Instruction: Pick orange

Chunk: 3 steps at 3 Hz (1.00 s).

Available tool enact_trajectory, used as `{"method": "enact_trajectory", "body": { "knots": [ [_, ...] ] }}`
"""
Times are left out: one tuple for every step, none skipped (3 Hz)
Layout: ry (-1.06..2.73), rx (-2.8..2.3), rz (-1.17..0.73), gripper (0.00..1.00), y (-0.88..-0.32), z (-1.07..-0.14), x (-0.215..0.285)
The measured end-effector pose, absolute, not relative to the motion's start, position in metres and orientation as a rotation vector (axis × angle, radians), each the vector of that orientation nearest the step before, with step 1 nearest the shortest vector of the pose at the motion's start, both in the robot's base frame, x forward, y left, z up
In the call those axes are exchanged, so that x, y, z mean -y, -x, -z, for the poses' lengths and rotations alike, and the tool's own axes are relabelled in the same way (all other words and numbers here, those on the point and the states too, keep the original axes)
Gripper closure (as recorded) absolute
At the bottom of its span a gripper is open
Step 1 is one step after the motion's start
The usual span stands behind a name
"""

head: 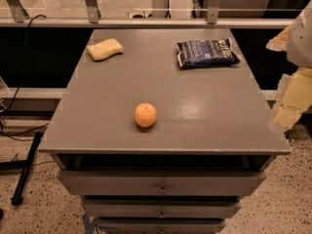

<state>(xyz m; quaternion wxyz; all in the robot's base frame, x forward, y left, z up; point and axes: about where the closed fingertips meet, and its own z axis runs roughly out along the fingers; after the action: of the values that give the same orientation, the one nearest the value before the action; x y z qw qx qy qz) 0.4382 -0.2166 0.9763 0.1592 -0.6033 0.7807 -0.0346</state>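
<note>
The orange (146, 115) is a small round fruit sitting on the grey cabinet top (204, 116), a little left of centre and near the front edge. My gripper (288, 104) shows as pale yellow and white parts at the right edge of the view, beyond the cabinet's right side. It is well to the right of the orange and apart from it, and it holds nothing that I can see.
A blue chip bag (206, 52) lies at the back right of the top. A pale yellow wavy-edged sponge (105, 49) lies at the back left. Drawers (161, 183) stand slightly open below the front edge. A metal rail (146, 21) runs behind.
</note>
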Motion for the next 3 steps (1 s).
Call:
{"method": "enact_trajectory", "body": {
  "knots": [
    [1.723, -2.226, 0.099, 0.0, -0.439, -0.977, 0.216],
    [1.739, -2.154, -0.013, 0.0, -0.448, -0.96, 0.185],
    [1.77, -2.018, -0.175, 0.0, -0.458, -0.934, 0.124]
  ]
}}
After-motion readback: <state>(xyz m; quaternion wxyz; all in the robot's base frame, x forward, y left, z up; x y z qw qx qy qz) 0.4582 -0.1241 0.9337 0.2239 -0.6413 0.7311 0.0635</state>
